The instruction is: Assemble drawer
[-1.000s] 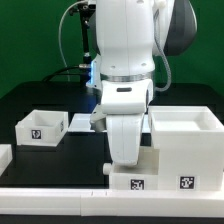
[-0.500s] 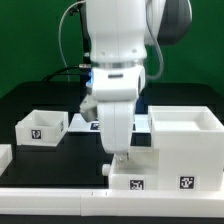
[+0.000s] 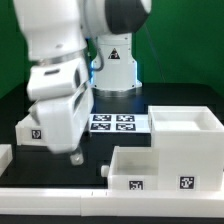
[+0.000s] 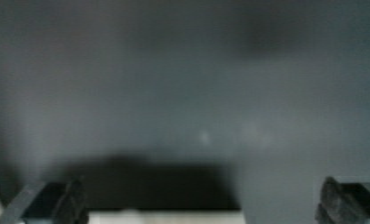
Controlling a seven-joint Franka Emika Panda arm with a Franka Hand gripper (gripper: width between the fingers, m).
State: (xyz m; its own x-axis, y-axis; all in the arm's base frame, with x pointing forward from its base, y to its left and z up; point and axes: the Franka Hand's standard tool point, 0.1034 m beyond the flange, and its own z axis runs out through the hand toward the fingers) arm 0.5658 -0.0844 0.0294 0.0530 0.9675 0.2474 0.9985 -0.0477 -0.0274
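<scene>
Green wall fills the background of the exterior view, and below it a black counter [image 3: 165, 100] carries everything. The white robot arm [image 3: 60, 60] is the largest thing in sight, its base standing at the far side and its bulky wrist leaning down over the exterior view's left.

The drawer is partly put together. Its big hollow casing [image 3: 188, 145] stands upright on the exterior view's right, open at the top, with a square tag on its front face. A lower tray box [image 3: 132, 168] sits in the casing, pulled out toward the middle of the front edge, open side up and also tagged in front. A second tray box [image 3: 26, 131] rests on the exterior view's left, mostly hidden behind the arm's hand, only its tagged front corner showing.

Between the arm's base and the front tray, the marker board [image 3: 112, 122] lies flat with its four black squares. A white rail [image 3: 60, 192] runs along the near edge of the counter.

The gripper [image 3: 74, 156] hangs over bare counter in front of the left tray box, well apart from the casing. In the blurred wrist view its fingers [image 4: 47, 200] stand wide apart with only dark counter between them: released, holding nothing.
</scene>
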